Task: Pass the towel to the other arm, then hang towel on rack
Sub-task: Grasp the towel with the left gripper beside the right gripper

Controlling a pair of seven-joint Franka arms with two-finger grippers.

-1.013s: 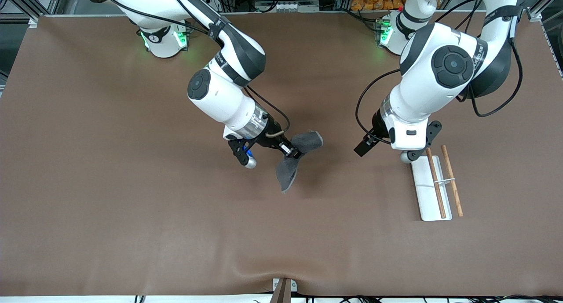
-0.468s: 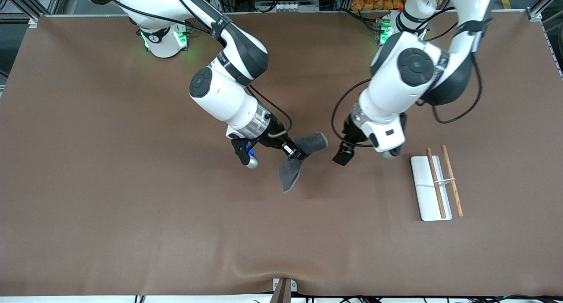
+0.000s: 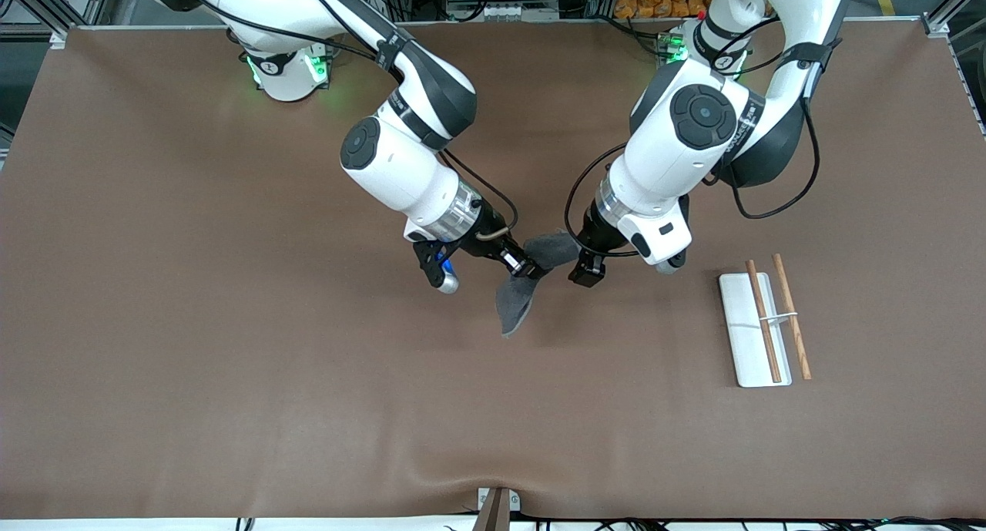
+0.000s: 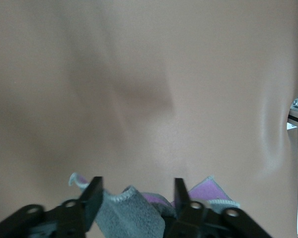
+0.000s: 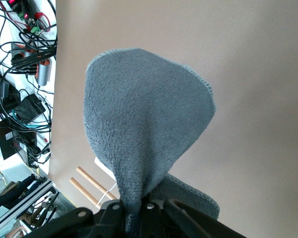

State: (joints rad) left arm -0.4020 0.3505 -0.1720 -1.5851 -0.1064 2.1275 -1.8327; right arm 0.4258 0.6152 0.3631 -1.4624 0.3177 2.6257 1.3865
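The dark grey towel (image 3: 514, 301) hangs in the air over the middle of the table, pinched at its middle so one lobe droops down and one lobe sticks out toward the left arm's end. My right gripper (image 3: 528, 270) is shut on it; in the right wrist view the towel (image 5: 146, 129) fans out from the closed gripper (image 5: 141, 210). My left gripper (image 3: 580, 260) is open at the upper lobe. In the left wrist view a fold of the towel (image 4: 134, 215) lies between its spread fingers (image 4: 93, 194). The rack (image 3: 741, 338) lies on the table toward the left arm's end.
The rack's two wooden rods (image 3: 764, 319) run side by side over the white base; they also show in the right wrist view (image 5: 89, 184). A small metal bracket (image 3: 497, 504) sits at the table edge nearest the front camera. Cables (image 5: 20, 59) lie off the table.
My left arm has swung from over the rack's end to the towel, and its open fingers now straddle the upper lobe. My right gripper has shifted slightly toward it, still holding the towel.
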